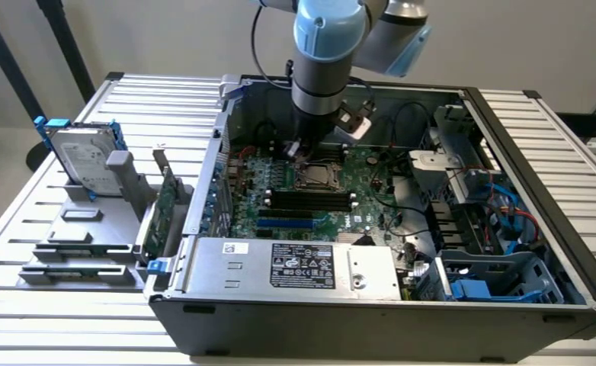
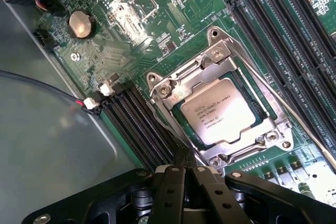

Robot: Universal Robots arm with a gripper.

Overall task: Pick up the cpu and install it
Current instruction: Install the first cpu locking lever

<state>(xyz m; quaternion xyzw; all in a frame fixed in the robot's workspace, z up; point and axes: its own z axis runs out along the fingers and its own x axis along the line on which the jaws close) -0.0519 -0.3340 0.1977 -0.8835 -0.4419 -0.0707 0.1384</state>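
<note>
Cpu with unreadable print sits in its socket; claw clenched, empty.

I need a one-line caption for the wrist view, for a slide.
The cpu lies in the socket frame of the green board, the shut gripper empty close by.

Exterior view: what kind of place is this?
Probably a robot test bench for computer assembly: an open computer case on a slatted metal table, a hard drive in a grey fixture beside it, a robot arm over the motherboard.
</note>
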